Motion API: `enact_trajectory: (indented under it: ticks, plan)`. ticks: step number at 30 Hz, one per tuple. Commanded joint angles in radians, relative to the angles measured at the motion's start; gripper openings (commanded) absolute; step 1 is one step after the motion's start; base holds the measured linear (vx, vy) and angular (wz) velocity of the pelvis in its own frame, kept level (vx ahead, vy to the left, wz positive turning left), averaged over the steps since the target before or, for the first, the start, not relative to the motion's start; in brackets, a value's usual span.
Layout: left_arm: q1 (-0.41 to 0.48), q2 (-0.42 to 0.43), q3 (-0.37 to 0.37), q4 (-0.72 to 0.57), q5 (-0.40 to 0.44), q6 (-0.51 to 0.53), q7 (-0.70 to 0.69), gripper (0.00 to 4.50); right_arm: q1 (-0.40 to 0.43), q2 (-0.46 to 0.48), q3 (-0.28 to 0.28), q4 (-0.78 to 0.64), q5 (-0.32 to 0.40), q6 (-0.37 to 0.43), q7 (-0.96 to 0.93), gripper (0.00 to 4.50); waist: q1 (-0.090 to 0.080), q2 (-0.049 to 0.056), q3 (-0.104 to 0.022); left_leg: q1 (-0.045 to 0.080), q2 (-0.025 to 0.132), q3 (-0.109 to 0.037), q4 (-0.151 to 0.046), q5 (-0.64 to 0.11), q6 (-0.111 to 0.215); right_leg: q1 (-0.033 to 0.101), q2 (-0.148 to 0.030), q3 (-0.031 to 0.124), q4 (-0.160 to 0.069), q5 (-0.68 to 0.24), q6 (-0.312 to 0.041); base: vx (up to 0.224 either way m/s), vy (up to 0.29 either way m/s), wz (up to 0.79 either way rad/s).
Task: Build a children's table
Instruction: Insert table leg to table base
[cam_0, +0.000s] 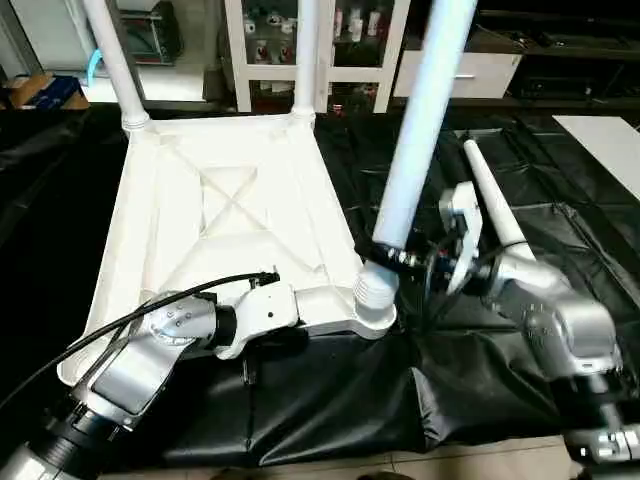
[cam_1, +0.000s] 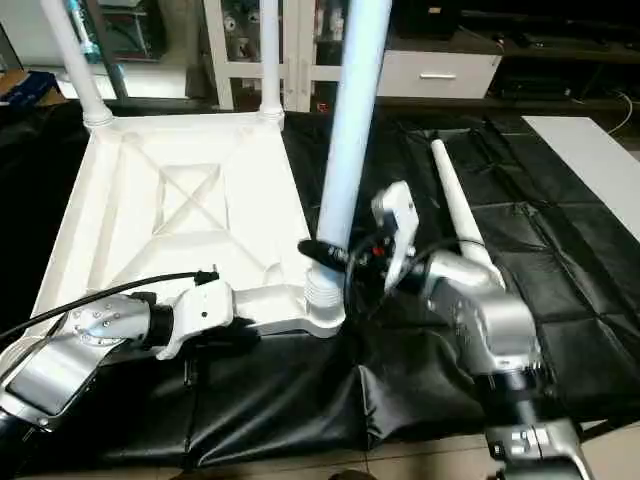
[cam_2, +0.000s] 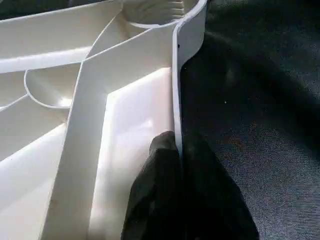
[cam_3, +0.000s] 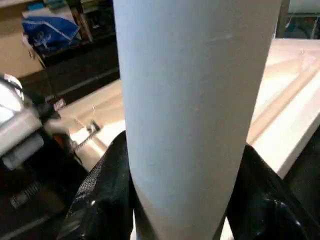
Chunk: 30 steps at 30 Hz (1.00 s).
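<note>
Your right claw (cam_0: 392, 256) grips the long white tube leg (cam_0: 420, 120) over the near socket of the white ribbed plastic top (cam_0: 225, 215); your left claw (cam_2: 181, 150) pinches its rim. Tilt risks cross-threading.

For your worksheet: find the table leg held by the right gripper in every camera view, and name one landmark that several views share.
Left eye view: the held leg rises from the near right corner socket, right of centre.
Right eye view: the same leg, centre.
Left wrist view: its ribbed end, at the top edge.
Right wrist view: leg between the right gripper's fingers.
Shared landmark: the white tabletop.
</note>
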Motion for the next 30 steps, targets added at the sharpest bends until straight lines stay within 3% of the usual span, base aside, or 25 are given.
enact_trajectory:
  ticks: [1, 5, 10, 15, 17, 18, 22, 24, 27, 28, 29, 30]
  plan:
    - [0.002, -0.008, -0.008, 0.038, 0.019, -0.008, 0.026, 0.00, 0.012, -0.012, -0.014, 0.004, -0.003, -0.032, 0.021, 1.86, -0.001, -0.009, -0.047, 0.009, 0.013, 0.006, -0.078, -0.262, 0.020, 0.034, -0.040, 0.033, -0.086, -0.335, -0.159, 0.000, 0.000, 0.00]
    - [0.001, -0.010, -0.009, 0.044, 0.021, -0.008, 0.024, 0.00, 0.043, -0.021, -0.004, 0.002, -0.013, -0.060, 0.046, 1.86, -0.003, -0.010, -0.045, 0.007, 0.014, 0.003, -0.080, -0.284, 0.021, 0.035, -0.040, 0.032, -0.089, -0.373, -0.149, 0.000, 0.000, 0.00]
    - [-0.004, -0.003, -0.016, 0.041, 0.030, 0.015, 0.013, 0.00, 0.051, 0.004, 0.022, 0.046, -0.070, -0.175, 0.044, 1.86, -0.004, -0.008, -0.043, 0.008, 0.014, 0.000, -0.083, -0.311, 0.013, 0.029, -0.042, 0.032, -0.095, -0.425, -0.134, 0.000, 0.000, 0.00]
    - [0.016, 0.059, -0.021, 0.014, 0.102, 0.128, 0.041, 0.00, 0.037, 0.028, -0.002, 0.057, -0.072, -0.212, 0.017, 1.86, -0.005, -0.004, -0.043, 0.008, 0.016, -0.001, -0.086, -0.310, 0.012, 0.030, -0.039, 0.032, -0.090, -0.377, -0.151, 0.000, 0.000, 0.00]
    - [0.029, 0.078, -0.018, -0.004, 0.107, 0.146, 0.034, 0.00, 0.032, 0.031, -0.012, 0.056, -0.068, -0.218, 0.010, 1.86, -0.009, -0.005, -0.042, 0.003, 0.014, -0.004, -0.089, -0.310, 0.008, 0.036, -0.039, 0.030, -0.087, -0.358, -0.158, 0.000, 0.000, 0.00]
    - [0.053, 0.105, -0.008, -0.041, 0.105, 0.178, 0.022, 0.00, 0.026, 0.036, -0.025, 0.057, -0.060, -0.224, 0.000, 1.86, -0.009, 0.007, -0.042, 0.003, 0.014, -0.006, -0.090, -0.318, 0.003, 0.036, -0.040, 0.031, -0.085, -0.352, -0.162, 0.000, 0.000, 0.00]
    - [0.108, 0.184, 0.005, -0.124, 0.124, 0.250, -0.006, 0.00, 0.015, 0.039, -0.042, 0.070, -0.051, -0.245, -0.004, 1.86, -0.025, 0.003, -0.040, -0.001, 0.012, -0.009, -0.092, -0.333, -0.001, 0.041, -0.038, 0.027, -0.086, -0.361, -0.166, 0.000, 0.000, 0.00]
    - [0.116, 0.201, 0.006, -0.137, 0.136, 0.277, 0.000, 0.00, 0.016, 0.039, -0.042, 0.075, -0.054, -0.252, 0.002, 1.86, -0.028, 0.011, -0.040, 0.001, 0.010, -0.009, -0.092, -0.323, 0.003, 0.041, -0.037, 0.028, -0.087, -0.346, -0.173, 0.000, 0.000, 0.00]
    - [0.118, 0.212, 0.006, -0.154, 0.146, 0.321, 0.010, 0.00, 0.018, 0.041, -0.042, 0.082, -0.059, -0.262, 0.008, 1.86, -0.029, 0.012, -0.043, 0.005, 0.011, -0.003, -0.089, -0.291, 0.011, 0.042, -0.035, 0.030, -0.084, -0.285, -0.200, 0.000, 0.000, 0.00]
    - [0.119, 0.226, 0.002, -0.162, 0.160, 0.335, 0.014, 0.00, 0.018, 0.043, -0.042, 0.083, -0.059, -0.264, 0.009, 1.86, -0.026, 0.018, -0.042, 0.006, 0.010, -0.003, -0.089, -0.283, 0.016, 0.042, -0.035, 0.029, -0.085, -0.275, -0.209, 0.000, 0.000, 0.00]
    - [0.121, 0.230, 0.004, -0.166, 0.162, 0.347, 0.019, 0.00, 0.019, 0.044, -0.042, 0.082, -0.058, -0.265, 0.009, 1.86, -0.028, 0.015, -0.042, 0.005, 0.010, -0.003, -0.089, -0.282, 0.019, 0.044, -0.035, 0.030, -0.085, -0.271, -0.214, 0.000, 0.000, 0.00]
    - [0.124, 0.238, 0.009, -0.174, 0.166, 0.368, 0.028, 0.00, 0.019, 0.046, -0.042, 0.081, -0.057, -0.266, 0.008, 1.86, -0.026, 0.023, -0.042, 0.006, 0.010, -0.004, -0.090, -0.283, 0.016, 0.045, -0.035, 0.029, -0.083, -0.272, -0.216, 0.000, 0.000, 0.00]
